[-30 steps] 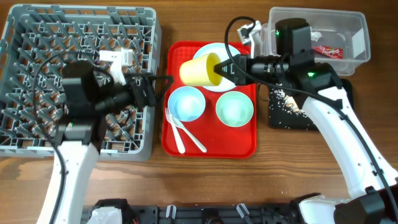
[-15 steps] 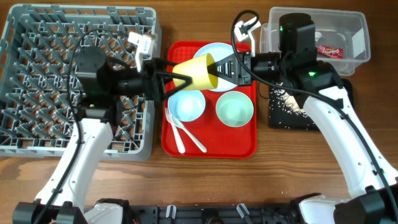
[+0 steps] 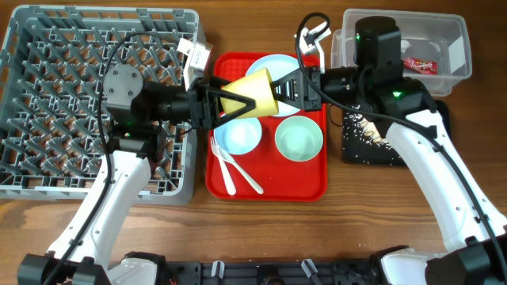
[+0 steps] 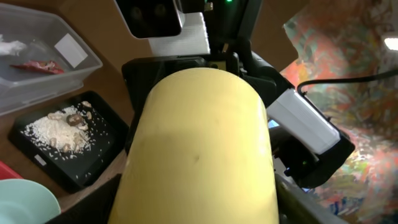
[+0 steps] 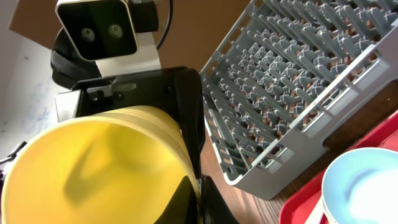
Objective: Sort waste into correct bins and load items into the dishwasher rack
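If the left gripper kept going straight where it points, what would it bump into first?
The yellow cup, which sits between the left gripper's fingers; behind it, the right gripper pinching its rim.

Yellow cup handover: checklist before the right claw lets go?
1. Right claw pinching the yellow cup at its rim: ok.
2. Left claw straddling the cup's base end: ok.
3. Left claw firmly closed on the cup: cannot tell.
4. Cup held off the blue bowl below: ok.
5. Dishwasher rack has free pegs beside the left arm: ok.
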